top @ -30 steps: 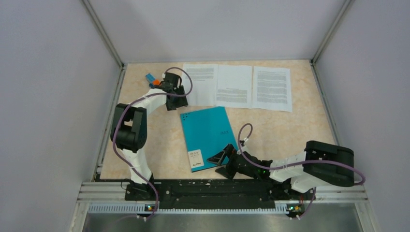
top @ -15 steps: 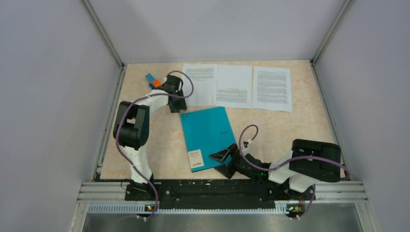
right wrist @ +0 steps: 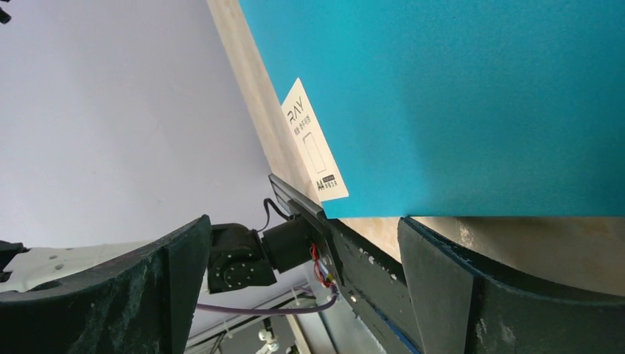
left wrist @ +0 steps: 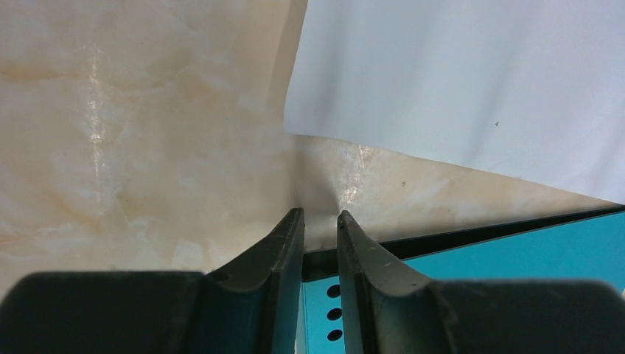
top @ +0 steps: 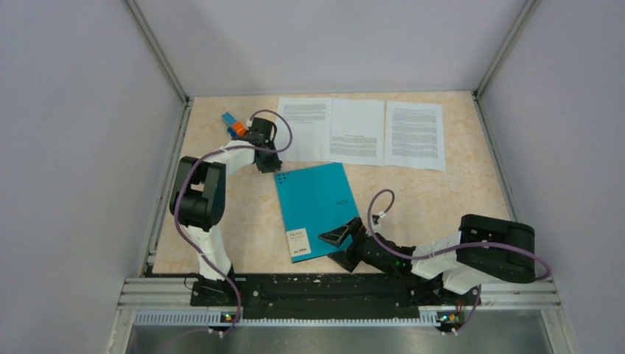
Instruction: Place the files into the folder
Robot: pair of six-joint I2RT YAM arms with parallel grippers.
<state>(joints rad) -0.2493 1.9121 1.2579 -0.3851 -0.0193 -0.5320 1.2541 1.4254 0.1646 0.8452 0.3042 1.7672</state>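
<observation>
The teal folder [top: 317,209] lies closed in the middle of the table, label at its near left corner. The files are three printed white sheets [top: 306,129] [top: 357,131] [top: 415,135] lying in a row beyond it. My left gripper [top: 267,164] [left wrist: 320,220] hovers over the folder's dotted far left corner [left wrist: 472,254]. Its jaws are open only a narrow gap, with nothing between them, and a corner of one sheet [left wrist: 472,81] lies just ahead. My right gripper [top: 342,243] [right wrist: 302,221] stands wide open, low at the folder's near right corner [right wrist: 457,103].
A small blue-and-orange toy block [top: 233,124] sits at the far left, just behind the left wrist. The metal base rail [top: 332,287] runs along the near edge. Grey walls close the table on three sides.
The left gripper's jaws have narrowed a lot and it has sunk slightly, over the folder's corner. The right arm has shifted a little, its jaws still wide.
</observation>
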